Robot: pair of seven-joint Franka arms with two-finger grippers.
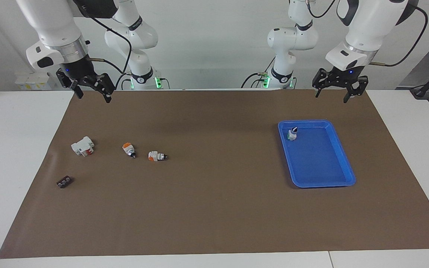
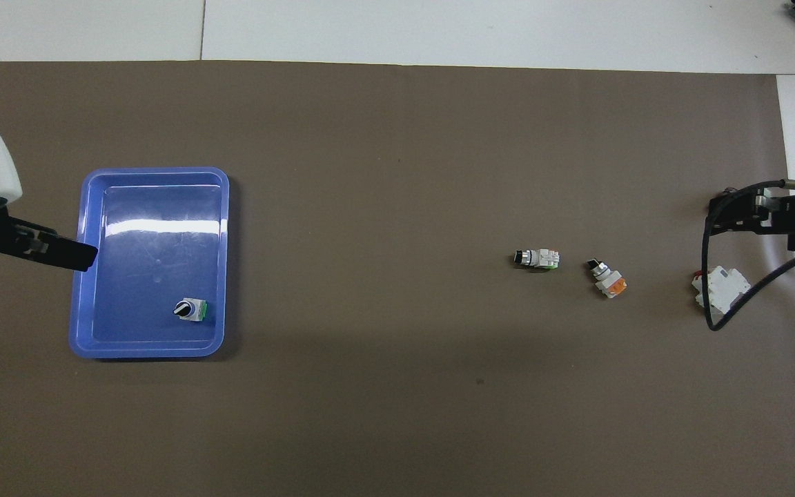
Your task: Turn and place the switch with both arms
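The switch (image 1: 292,134), white-bodied with a green end and a black-and-silver knob on top, stands inside the blue tray (image 1: 343,163), in the corner nearest the robots on the side toward the right arm. It also shows in the overhead view (image 2: 190,309). My left gripper (image 1: 333,95) is open and empty, raised high at the tray's end of the mat; it shows beside the tray in the overhead view (image 2: 59,252). My right gripper (image 1: 92,95) is open and empty, raised at the right arm's end of the mat (image 2: 749,210).
Two orange-ended switches (image 1: 129,150) (image 1: 157,156) lie on the brown mat toward the right arm's end, also in the overhead view (image 2: 608,279) (image 2: 539,259). A white-and-red block (image 1: 83,146) (image 2: 718,290) lies beside them. A small black part (image 1: 64,182) lies farther out.
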